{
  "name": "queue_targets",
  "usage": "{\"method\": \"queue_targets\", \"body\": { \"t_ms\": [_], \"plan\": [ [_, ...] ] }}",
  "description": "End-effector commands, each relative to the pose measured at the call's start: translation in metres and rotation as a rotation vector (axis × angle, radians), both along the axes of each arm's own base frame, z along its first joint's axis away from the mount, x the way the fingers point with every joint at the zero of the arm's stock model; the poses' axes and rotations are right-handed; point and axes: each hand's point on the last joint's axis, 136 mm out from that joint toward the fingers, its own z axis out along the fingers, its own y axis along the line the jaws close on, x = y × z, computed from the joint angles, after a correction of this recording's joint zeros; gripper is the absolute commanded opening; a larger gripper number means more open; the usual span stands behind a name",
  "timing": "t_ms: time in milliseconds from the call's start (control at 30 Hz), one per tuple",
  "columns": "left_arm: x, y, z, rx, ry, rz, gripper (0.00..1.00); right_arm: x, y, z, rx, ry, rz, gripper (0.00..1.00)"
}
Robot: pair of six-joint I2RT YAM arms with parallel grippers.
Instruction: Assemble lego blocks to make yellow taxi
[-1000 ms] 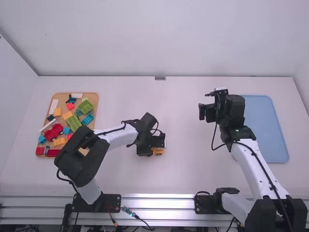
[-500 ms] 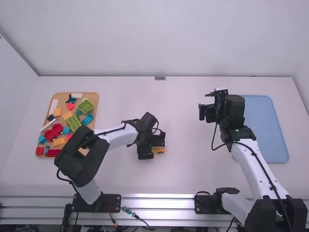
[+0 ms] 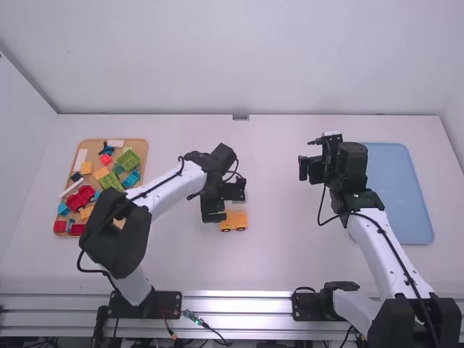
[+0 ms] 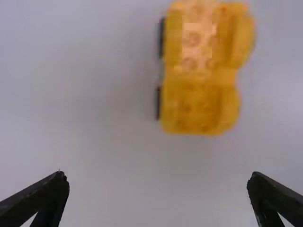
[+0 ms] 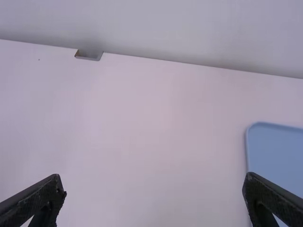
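Leaning over the white table (image 3: pixel 290 254), the left gripper (image 4: pixel 158 176) has its fingers spread wide, nothing between them. The yellow car (image 3: pixel 234 220) stands on its wheels on the table, not gripped; take it as the mark for everything else. The left gripper sits just past the car on the side away from the arm bases, and a little to its left, so the car lies toward the bases and rightward from the claw. The car's long axis runs left to right, crossing the line between those fingertips, so a grip on its long sides looks to need a shift but little turning.

The left arm is clearly the nearer one. The right gripper (image 5: pixel 154 179), fingers also apart and empty, is well off to the car's right and farther from the bases. The wooden board (image 3: pixel 144 156) of loose blocks (image 3: pixel 109 183) is well left of the car; the blue tray (image 3: pixel 399 196), well right. I judge the taxi partly built, with another block or a firming press likely next.
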Motion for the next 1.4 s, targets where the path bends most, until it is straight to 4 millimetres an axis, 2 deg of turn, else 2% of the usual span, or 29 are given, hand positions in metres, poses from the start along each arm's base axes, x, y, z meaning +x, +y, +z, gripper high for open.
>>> {"method": "queue_targets", "body": {
  "t_ms": [0, 133, 167, 200, 233, 300, 367, 500, 600, 800, 933, 1000, 1100, 1167, 1367],
  "plan": [
    [0.025, 0.036, 0.012, 0.034, -0.056, 0.155, 0.99, 0.004, 0.001, 0.008, 0.004, -0.018, 0.001, 0.99],
    [0.058, 0.081, 0.016, -0.018, -0.113, 0.413, 0.99, 0.005, 0.001, 0.010, 0.005, -0.026, 0.000, 0.99],
    [0.075, 0.105, 0.018, -0.044, -0.157, 0.547, 0.99, 0.005, 0.001, 0.010, 0.007, -0.028, -0.001, 0.99],
    [0.081, 0.114, 0.019, -0.056, -0.173, 0.602, 0.99, 0.005, 0.001, 0.010, 0.007, -0.028, -0.001, 0.99],
    [0.097, 0.145, 0.024, -0.088, -0.224, 0.765, 0.99, 0.005, 0.001, 0.010, 0.007, -0.028, -0.001, 0.99],
    [0.107, 0.167, 0.027, -0.114, -0.260, 0.886, 0.99, 0.005, 0.001, 0.010, 0.007, -0.028, -0.001, 0.99],
    [0.122, 0.214, 0.036, -0.177, -0.330, 1.149, 0.99, 0.005, 0.001, 0.010, 0.007, -0.028, -0.001, 0.99],
    [0.122, 0.279, 0.044, -0.274, -0.382, 1.563, 0.99, 0.006, 0.001, 0.010, 0.007, -0.029, -0.001, 0.99],
    [0.116, 0.309, 0.045, -0.291, -0.402, 1.675, 0.99, 0.006, 0.001, 0.011, 0.007, -0.032, -0.001, 0.99],
    [0.113, 0.363, 0.060, -0.265, -0.518, 1.667, 0.99, 0.006, 0.002, 0.011, 0.007, -0.032, 0.000, 0.99],
    [0.105, 0.379, 0.069, -0.287, -0.480, 1.675, 0.99, 0.006, 0.002, 0.011, 0.008, -0.032, 0.000, 0.99],
    [0.104, 0.386, 0.071, -0.295, -0.462, 1.678, 0.99, 0.006, 0.002, 0.011, 0.010, -0.033, 0.002, 0.99],
    [0.104, 0.407, 0.077, -0.296, -0.465, 1.754, 0.99, 0.006, 0.002, 0.012, 0.010, -0.036, 0.003, 0.99],
    [0.106, 0.410, 0.077, -0.295, -0.461, 1.766, 0.99, 0.006, 0.002, 0.012, 0.010, -0.035, 0.002, 1.00],
    [0.126, 0.425, 0.064, -0.260, -0.434, 1.727, 0.99, 0.006, 0.002, 0.011, 0.009, -0.031, 0.002, 0.99]
  ]
}}
